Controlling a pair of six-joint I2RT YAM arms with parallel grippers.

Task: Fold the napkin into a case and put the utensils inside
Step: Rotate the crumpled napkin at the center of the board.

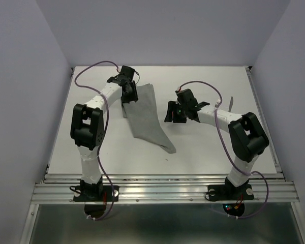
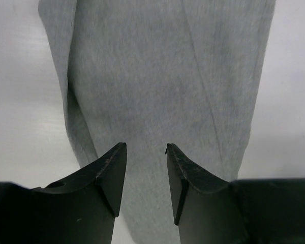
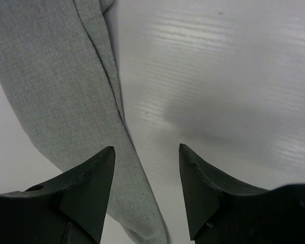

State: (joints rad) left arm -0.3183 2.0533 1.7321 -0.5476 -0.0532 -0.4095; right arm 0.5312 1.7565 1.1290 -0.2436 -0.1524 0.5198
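Note:
The grey napkin (image 1: 148, 118) lies on the white table as a loosely folded, tapering shape whose narrow tail points to the near right. My left gripper (image 1: 129, 96) hovers over its far-left corner. In the left wrist view this gripper (image 2: 146, 147) is open, with the napkin (image 2: 162, 76) showing flat between and beyond the fingers. My right gripper (image 1: 171, 112) stands just right of the cloth. It (image 3: 146, 148) is open over bare table, with the napkin's folded edge (image 3: 56, 86) passing under its left finger. One slim silver utensil (image 1: 232, 103) lies behind the right arm; which one I cannot tell.
The white table (image 1: 112, 152) is bounded by a metal rail (image 1: 162, 178) along the near edge and purple-grey walls on the other sides. A purple cable (image 1: 221, 134) loops beside the right arm.

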